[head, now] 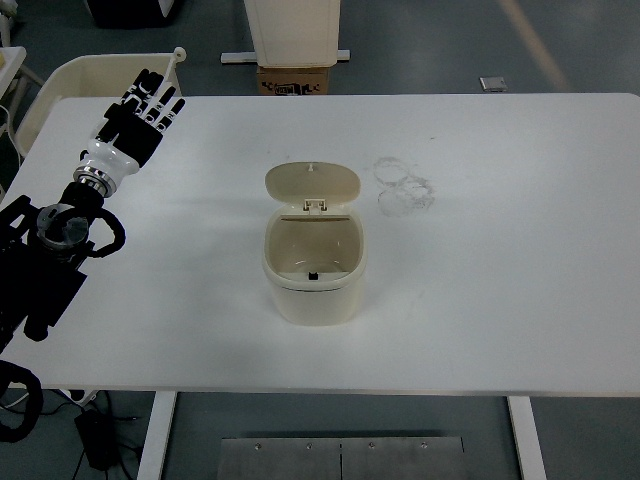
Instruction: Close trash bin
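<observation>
Probably light, stiff plastic — hinged lid (312, 183) likely to swing down under a soft push on its raised front rim, no grip needed. Cream trash bin (314, 270), rounded, standing mid-desk (520, 280) with lid tipped back upright, mouth open and empty-looking. Left hand (143, 115) well apart at far-left corner — fingers spread, holding nothing. No right hand visible.

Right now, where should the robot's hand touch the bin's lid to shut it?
Probably the lid's rounded top edge, reached from behind. It stands open and upright at the bin's back, hinged low, so pushing that far edge forward and down should swing it shut. The left hand, open, is at the table's far left.
</observation>
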Robot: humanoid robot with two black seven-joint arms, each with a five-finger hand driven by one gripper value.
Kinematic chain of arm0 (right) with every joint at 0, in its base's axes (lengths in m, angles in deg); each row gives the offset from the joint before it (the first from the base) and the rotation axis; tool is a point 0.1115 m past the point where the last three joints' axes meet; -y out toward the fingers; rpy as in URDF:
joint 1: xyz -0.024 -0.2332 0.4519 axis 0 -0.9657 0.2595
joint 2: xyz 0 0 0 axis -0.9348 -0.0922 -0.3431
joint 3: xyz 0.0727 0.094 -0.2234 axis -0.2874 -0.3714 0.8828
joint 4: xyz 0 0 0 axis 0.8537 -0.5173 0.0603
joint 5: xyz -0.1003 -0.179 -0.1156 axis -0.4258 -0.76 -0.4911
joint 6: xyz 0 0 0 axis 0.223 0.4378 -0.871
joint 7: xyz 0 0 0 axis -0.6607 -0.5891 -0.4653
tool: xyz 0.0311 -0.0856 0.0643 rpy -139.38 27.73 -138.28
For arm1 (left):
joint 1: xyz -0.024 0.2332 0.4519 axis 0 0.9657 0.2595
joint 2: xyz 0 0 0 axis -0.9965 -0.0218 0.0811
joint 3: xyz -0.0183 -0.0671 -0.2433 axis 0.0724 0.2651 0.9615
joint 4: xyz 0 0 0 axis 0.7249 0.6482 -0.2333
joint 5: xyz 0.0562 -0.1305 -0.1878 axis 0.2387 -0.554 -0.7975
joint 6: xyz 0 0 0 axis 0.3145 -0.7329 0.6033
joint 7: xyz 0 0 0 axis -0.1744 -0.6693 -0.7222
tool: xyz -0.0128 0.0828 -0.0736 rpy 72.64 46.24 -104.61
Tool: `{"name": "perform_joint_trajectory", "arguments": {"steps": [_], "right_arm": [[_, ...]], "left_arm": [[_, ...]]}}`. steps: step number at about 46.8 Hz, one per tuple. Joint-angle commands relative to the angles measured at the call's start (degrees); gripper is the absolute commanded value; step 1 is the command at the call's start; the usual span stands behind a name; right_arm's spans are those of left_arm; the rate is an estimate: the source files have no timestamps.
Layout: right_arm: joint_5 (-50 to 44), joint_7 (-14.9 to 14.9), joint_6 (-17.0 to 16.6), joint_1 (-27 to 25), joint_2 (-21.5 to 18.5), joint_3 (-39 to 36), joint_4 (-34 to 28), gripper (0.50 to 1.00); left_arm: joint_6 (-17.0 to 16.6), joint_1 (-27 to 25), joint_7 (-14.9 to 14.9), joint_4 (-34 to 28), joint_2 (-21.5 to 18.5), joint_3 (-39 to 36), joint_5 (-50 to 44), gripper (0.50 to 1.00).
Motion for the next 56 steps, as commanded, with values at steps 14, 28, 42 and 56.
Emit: {"name": "perform_joint_trajectory", "arguments": {"steps": [14, 28, 42, 56], "right_arm": [[-0.01, 0.00, -0.01, 0.00, 0.00, 0.00, 0.00, 0.993], [-0.01, 0.00, -0.01, 0.00, 0.00, 0.00, 0.00, 0.993], [0.08, 0.00, -0.01, 0.00, 0.00, 0.00, 0.00, 0.993], [-0.01, 0.00, -0.01, 0.00, 0.00, 0.00, 0.00, 0.993]], "left_arm": [[-0.80, -0.05, -0.17, -0.21, -0.17, 0.10, 0.87, 1.000], [-0.97, -0.58, -0.17, -0.21, 0.01, 0.10, 0.96, 1.000], [-1.15, -1.28, -0.09, -0.21, -0.17, 0.10, 0.96, 1.000], [-1.15, -1.81, -0.09, -1.09, -0.17, 0.01, 1.05, 1.000]]}}
